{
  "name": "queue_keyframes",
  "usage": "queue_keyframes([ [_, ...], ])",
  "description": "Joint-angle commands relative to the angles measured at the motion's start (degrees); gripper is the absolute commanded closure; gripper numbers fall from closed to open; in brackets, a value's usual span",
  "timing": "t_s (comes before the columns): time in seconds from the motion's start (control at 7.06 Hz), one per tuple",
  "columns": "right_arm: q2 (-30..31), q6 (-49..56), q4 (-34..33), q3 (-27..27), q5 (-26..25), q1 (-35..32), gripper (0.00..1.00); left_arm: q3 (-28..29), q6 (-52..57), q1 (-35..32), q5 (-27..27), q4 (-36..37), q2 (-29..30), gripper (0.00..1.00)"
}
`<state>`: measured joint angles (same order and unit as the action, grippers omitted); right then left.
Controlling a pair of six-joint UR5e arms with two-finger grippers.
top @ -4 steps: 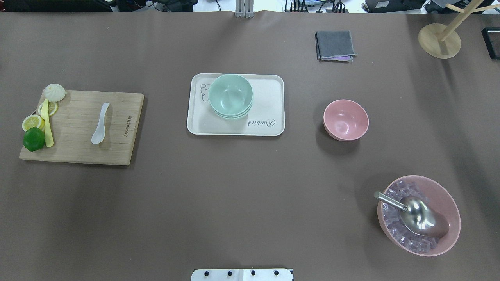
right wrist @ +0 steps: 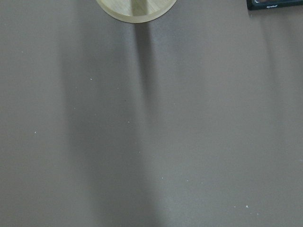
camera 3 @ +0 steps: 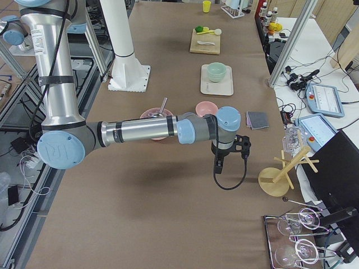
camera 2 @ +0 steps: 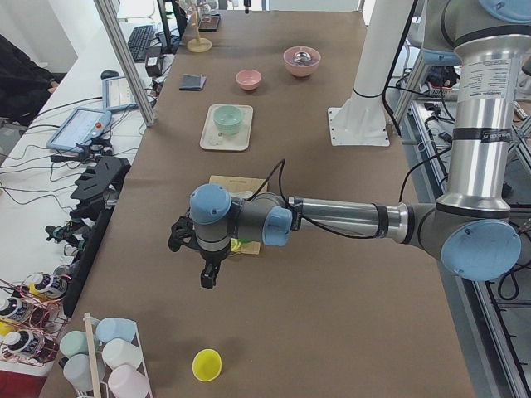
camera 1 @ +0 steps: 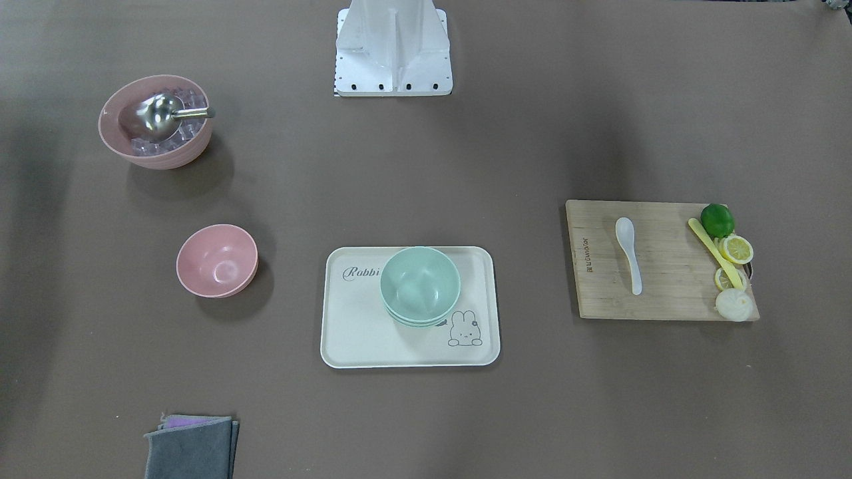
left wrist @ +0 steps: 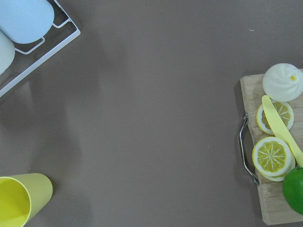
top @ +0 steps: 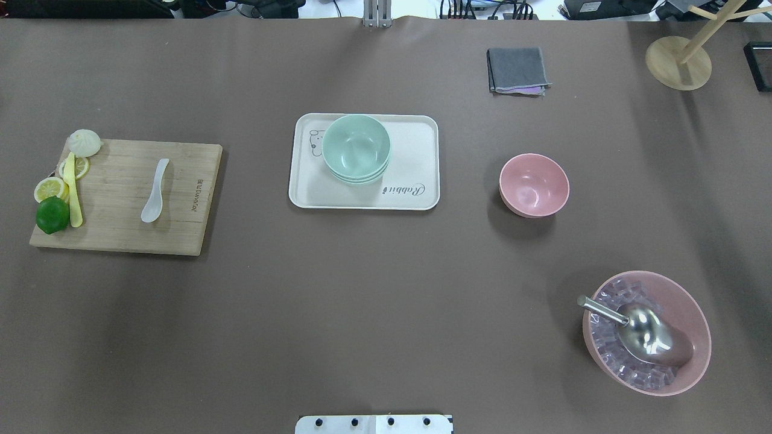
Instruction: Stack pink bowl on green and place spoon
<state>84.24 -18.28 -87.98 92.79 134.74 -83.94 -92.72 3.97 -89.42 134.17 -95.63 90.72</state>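
The small pink bowl (top: 534, 184) stands upright and empty on the brown table, right of the white tray (top: 416, 163). The stack of mint-green bowls (top: 356, 147) sits on the tray's middle part. The white spoon (top: 155, 193) lies on the wooden cutting board (top: 120, 235) at the left. My left gripper (camera 2: 206, 280) hangs over the table beyond the board's outer end; I cannot tell if it is open. My right gripper (camera 3: 217, 166) hangs over bare table beyond the pink bowl (camera 3: 206, 108); I cannot tell its state either. Neither gripper shows in the overhead or front views.
A larger ridged pink bowl (top: 648, 331) with ice cubes and a steel scoop stands near right. A grey cloth (top: 517, 70) and a wooden stand (top: 678, 63) are far right. A lime, lemon slices, a yellow utensil and a bun sit on the board's left edge. A yellow cup (left wrist: 19, 198) lies beyond it.
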Motion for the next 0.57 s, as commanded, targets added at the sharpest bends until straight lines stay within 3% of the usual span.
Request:
queue_keyframes([
  [0.0,0.04,0.0,0.0,-0.32,0.0,0.0,0.0,-0.18,0.07,0.03,-0.23,0.01,0.07,0.02],
  [0.43,-0.31,0.09,0.09,-0.24,-0.09,0.09,0.0,-0.09,0.51,0.21,-0.49,-0.08,0.42,0.02],
])
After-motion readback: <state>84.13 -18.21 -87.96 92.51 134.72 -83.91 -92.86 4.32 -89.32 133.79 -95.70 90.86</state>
